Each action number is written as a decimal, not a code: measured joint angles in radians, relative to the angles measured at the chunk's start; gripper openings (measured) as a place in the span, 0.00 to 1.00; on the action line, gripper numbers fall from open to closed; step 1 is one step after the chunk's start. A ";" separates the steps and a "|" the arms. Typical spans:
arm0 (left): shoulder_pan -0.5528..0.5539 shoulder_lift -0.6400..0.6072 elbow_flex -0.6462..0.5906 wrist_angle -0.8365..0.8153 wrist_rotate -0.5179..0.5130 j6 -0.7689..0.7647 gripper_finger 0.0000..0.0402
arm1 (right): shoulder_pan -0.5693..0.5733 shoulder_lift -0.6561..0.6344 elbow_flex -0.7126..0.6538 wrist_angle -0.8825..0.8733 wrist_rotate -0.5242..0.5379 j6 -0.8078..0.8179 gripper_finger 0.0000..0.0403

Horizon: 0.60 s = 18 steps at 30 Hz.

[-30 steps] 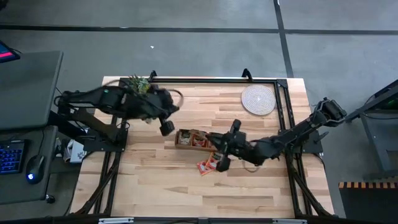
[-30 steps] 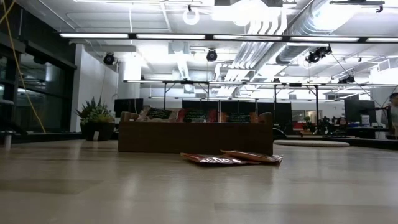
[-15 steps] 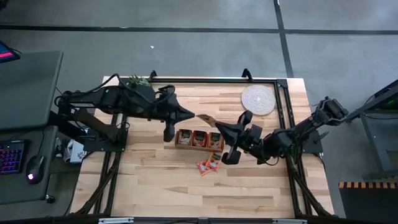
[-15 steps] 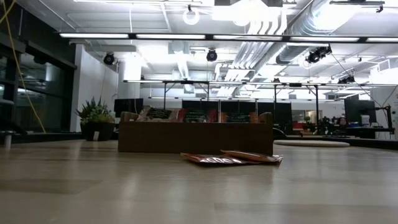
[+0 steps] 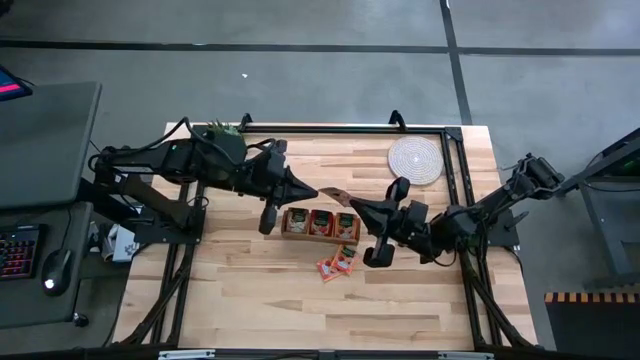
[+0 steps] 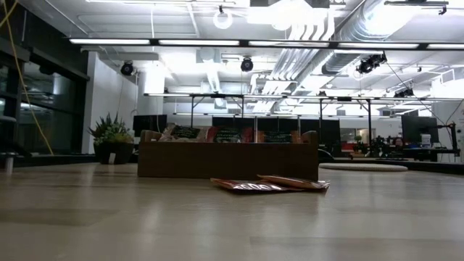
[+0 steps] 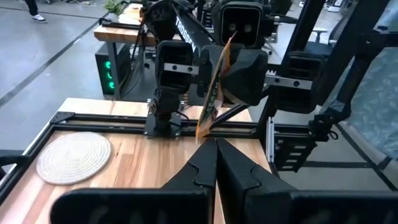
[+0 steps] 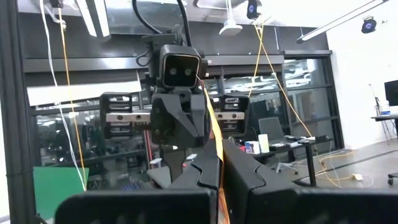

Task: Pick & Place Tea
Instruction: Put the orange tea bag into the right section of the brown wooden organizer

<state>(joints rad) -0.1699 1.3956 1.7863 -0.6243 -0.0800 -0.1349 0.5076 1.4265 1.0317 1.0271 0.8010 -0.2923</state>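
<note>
Only my right gripper (image 5: pixel 355 206) is clamped on one tea sachet (image 5: pixel 334 193), held in the air above the wooden box (image 5: pixel 320 223). It looks light, thin and floppy; pinching the edges suits it. Two more sachets (image 5: pixel 337 264) lie just beside the box.

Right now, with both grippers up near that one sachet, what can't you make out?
- Held tea sachet: edge-on in both wrist views, tiny in the high view; its print is unreadable.
- Left gripper and right gripper: above the low view's frame.
- Wooden box: its front wall hides the compartments' contents in the low view.
- Loose sachets: overlapping, number unclear.
</note>
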 joint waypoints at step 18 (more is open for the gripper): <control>0.000 0.014 0.000 0.039 -0.056 -0.026 0.44 | 0.019 -0.049 0.000 0.002 -0.043 -0.075 0.00</control>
<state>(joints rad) -0.1699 1.4094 1.7859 -0.5851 -0.1364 -0.1614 0.5270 1.3778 1.0317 1.0288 0.7581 -0.3674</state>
